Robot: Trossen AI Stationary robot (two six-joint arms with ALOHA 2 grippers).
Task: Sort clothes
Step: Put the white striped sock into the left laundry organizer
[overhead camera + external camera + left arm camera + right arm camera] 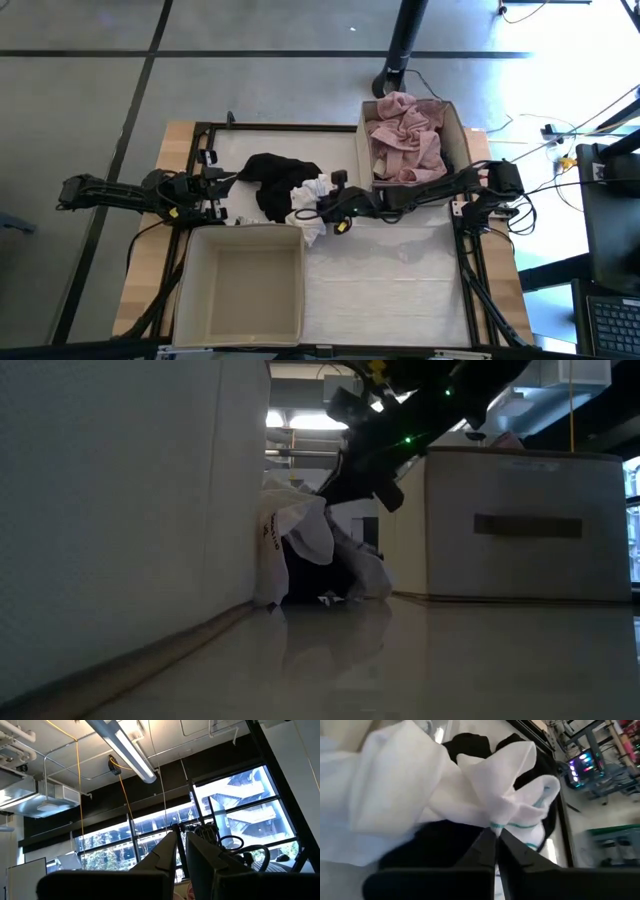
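White garment (308, 200) lying mid-counter, at three o'clock of black garment (272, 180); right gripper (322, 212) pinching its fold. Pink garment (403, 140) sitting in box (457, 135) at one o'clock. Left gripper (218, 182) idling, fingers together, at nine o'clock.

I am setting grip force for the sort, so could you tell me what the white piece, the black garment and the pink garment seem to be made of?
White piece: thin matte cloth, probably cotton knit; it bunches into soft folds where the right gripper pinches it.
Black garment: soft matte fabric, lying slumped in a heap.
Pink garment: soft, dull, crumpled cloth; the fibre cannot be told.
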